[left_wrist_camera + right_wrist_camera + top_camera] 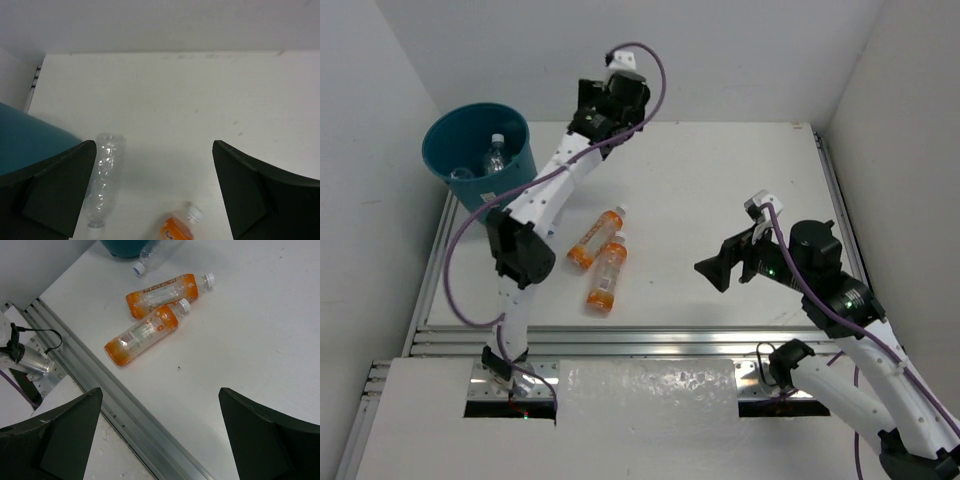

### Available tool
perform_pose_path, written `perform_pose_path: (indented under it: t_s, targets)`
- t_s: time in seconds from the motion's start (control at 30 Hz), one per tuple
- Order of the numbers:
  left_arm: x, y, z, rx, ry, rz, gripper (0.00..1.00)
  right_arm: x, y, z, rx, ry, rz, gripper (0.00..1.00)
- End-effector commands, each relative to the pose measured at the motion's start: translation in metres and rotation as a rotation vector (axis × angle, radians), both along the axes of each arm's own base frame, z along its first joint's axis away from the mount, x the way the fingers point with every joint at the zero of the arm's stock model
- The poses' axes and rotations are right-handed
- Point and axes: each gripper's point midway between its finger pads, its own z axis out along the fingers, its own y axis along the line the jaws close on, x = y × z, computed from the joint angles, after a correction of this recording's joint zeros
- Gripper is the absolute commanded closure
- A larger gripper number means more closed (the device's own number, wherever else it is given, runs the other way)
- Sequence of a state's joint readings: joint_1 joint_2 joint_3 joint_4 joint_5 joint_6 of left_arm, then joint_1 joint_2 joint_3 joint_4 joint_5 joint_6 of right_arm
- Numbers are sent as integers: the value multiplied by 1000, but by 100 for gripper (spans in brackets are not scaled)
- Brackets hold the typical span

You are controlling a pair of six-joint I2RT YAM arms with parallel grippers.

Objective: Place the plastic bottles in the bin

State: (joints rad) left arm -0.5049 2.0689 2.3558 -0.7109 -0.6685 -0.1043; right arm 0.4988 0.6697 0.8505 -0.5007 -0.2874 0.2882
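Left gripper (154,150): jaws spread wide, nothing held; hovers over table at far left, near bin.
Round teal plastic bin (460,125): far-left corner; clear plastic bottle in bin (496,155) visible inside, maybe a second, can't tell.
Crumpled clear plastic bottle (102,180): lies on table just beside bin, under left gripper.
Far orange white-capped bottle (597,238), near orange white-capped bottle (607,277): mid-table, lying down, apparently touching.
Right gripper (159,395): wide, empty, raised right of orange pair.
Judgement: partly done; three bottles left on table.
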Motion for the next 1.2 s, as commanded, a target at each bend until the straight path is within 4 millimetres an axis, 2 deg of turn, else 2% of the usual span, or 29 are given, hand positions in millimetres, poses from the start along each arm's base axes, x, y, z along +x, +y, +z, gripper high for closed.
perform_pose_path:
  t_s: [0.0, 0.13, 0.17, 0.27, 0.33, 0.47, 0.6, 0.8, 1.1, 1.13, 1.17]
  targets:
    - [16, 36, -44, 185, 88, 142, 0, -1, 6, 8, 40, -25, 27, 1]
    - [31, 51, -80, 247, 141, 188, 0, -4, 9, 0, 44, -12, 48, 1]
    - [35, 56, -95, 263, 169, 196, 0, -4, 10, -4, 45, -7, 55, 1]
    - [42, 61, -125, 284, 220, 198, 0, -4, 12, -11, 41, 7, 60, 1]
    - [47, 71, -145, 285, 255, 211, 0, -3, 14, -14, 42, 18, 68, 1]
    - [52, 101, -177, 289, 320, 259, 0, -4, 17, -16, 52, 19, 84, 1]
    - [55, 111, -209, 271, 379, 253, 0, -4, 18, -19, 47, 25, 91, 1]
    - [55, 116, -237, 275, 420, 262, 0, -5, 20, -19, 48, 24, 104, 1]
    - [39, 127, -283, 266, 500, 303, 0, -5, 21, -24, 45, 34, 114, 1]
    - [40, 127, -282, 259, 491, 306, 0, -6, 21, -24, 46, 32, 116, 1]
    - [37, 128, -288, 264, 505, 307, 0, -6, 21, -24, 45, 33, 116, 1]
